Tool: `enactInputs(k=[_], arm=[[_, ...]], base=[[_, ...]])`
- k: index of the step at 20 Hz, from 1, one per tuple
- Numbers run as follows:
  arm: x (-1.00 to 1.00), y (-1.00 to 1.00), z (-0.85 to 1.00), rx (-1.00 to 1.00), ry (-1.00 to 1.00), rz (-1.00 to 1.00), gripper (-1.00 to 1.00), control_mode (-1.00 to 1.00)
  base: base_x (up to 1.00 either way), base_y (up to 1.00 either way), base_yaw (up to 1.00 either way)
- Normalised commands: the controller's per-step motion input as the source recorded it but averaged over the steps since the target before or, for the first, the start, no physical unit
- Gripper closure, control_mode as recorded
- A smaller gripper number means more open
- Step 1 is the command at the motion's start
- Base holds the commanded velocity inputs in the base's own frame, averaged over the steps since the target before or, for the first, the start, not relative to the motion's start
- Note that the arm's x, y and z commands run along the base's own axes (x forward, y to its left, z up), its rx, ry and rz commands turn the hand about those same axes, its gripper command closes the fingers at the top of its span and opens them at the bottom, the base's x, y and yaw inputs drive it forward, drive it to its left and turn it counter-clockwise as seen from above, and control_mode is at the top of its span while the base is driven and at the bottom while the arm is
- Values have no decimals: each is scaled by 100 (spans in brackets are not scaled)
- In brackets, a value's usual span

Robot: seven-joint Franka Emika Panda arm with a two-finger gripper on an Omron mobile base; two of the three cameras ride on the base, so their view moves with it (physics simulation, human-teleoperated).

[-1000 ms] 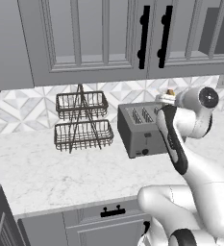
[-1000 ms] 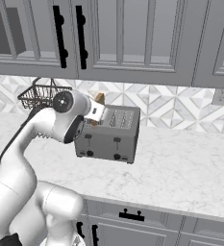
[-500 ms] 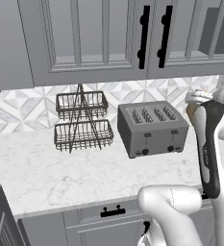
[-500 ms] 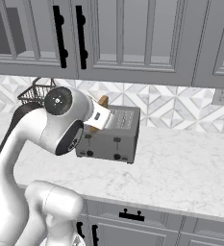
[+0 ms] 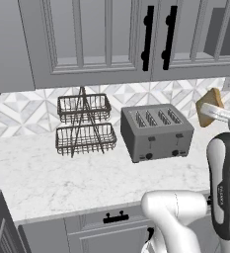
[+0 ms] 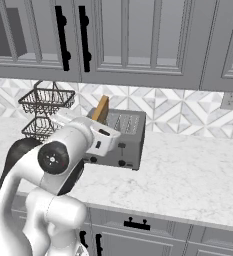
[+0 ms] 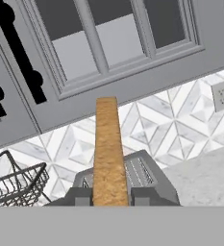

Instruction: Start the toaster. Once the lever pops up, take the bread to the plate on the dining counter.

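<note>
Since a second ago: bread (image 5: 209, 106) carried from just above the toaster (image 5: 156, 132) out to the toaster's right side in the left base view, held in the air clear of the slots, well out from the backsplash. Arm swung rightward with it; white elbow now low in the foreground. Toaster, wire basket rack (image 5: 83, 125) and tabletop (image 5: 62, 175) unmoved; cameras steady.

Tool (image 7: 111, 196) nearly closed, clamped on the bread's lower edge, slice edge-on and upright between the two dark fingertips (image 7: 78, 196) in the hand view.

Left base view: all four slots seen from above, empty; dark knobs on the toaster's front face; rack well apart to the toaster's left; bread (image 6: 101, 109) broad face visible, tilted, one white finger across it.

Right base view: bread standing as a thin golden strip above the white hand, in front of the toaster (image 6: 123, 140), whose left part sits hidden behind the hand; wall outlet (image 6: 229, 100) on the backsplash far right.

Hand view: upper cabinet doors (image 7: 108, 43) beyond the slice, toaster (image 7: 144, 175) below and behind it, rack (image 7: 17, 185) at lower left, outlet (image 7: 221, 95) at right.
</note>
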Motion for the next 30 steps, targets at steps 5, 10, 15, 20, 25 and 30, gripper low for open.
enactInputs(k=[5, 10, 15, 20, 25, 30], arm=[[-54, 7, -2, -1, 0, 7, 100, -100], [-81, 1, -1, 0, -2, 6, 100, -100], [10, 7, -2, 0, -1, -3, 100, -100], [51, 20, -6, 0, -4, -14, 100, -100], [10, 3, -2, 0, -2, -3, 100, -100], [0, 0, 0, 0, 0, 0, 100, 100]], base=[[0, 0, 0], [0, 0, 0], [0, 0, 0], [0, 0, 0], [0, 0, 0], [-25, 0, 0]])
